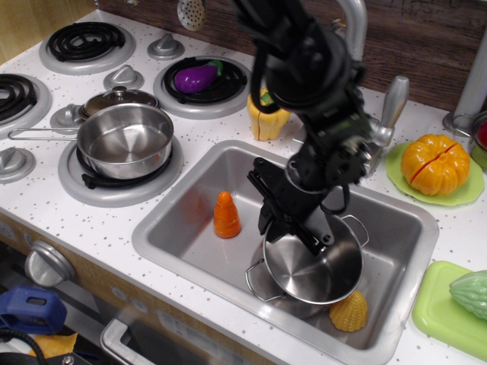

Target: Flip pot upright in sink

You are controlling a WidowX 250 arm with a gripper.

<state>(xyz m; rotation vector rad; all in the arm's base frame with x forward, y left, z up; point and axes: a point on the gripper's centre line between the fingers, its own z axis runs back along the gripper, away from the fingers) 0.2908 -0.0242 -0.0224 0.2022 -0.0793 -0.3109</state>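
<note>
The shiny steel pot stands nearly upright in the sink, mouth up, its two wire loop handles showing at the rim on the left and right. My black gripper comes down from above and is shut on the pot's far rim. The pot's base is partly hidden by its own body, so I cannot tell whether it rests flat on the sink floor.
An orange carrot stands in the sink left of the pot. A yellow corn lies against the pot's right front. A steel pan sits on the stove at left. A yellow pepper, the faucet and a pumpkin stand behind.
</note>
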